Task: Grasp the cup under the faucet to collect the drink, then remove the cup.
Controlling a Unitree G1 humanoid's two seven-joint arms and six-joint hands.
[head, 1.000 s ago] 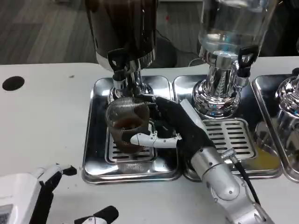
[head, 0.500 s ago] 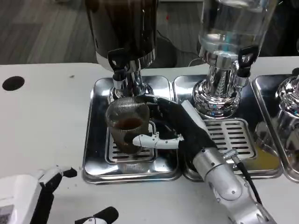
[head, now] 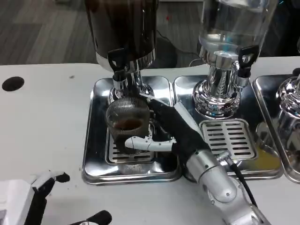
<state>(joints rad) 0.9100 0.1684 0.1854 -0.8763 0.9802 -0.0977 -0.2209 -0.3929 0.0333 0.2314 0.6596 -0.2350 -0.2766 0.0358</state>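
A ribbed clear cup [head: 127,124] with dark drink in its bottom stands on the left drip tray [head: 96,131], right below the black tap [head: 117,63] of the dark dispenser [head: 123,28]. My right hand [head: 164,129] wraps the cup from the right: a white finger crosses its front low down and dark fingers reach behind its rim. My left hand [head: 40,199] sits at the bottom left corner of the table, fingers apart and holding nothing.
A clear-tank dispenser [head: 227,56] stands on the middle drip tray [head: 229,140] to the right. A third chrome dispenser [head: 288,103] is at the right edge, with yellow liquid [head: 268,161] pooled on the middle tray. A black hole [head: 12,83] marks the table's left.
My right hand has shifted slightly left and opened slightly wider around the cup, its forearm following. My left hand has dropped lower toward the bottom left corner. The cup stays under the tap.
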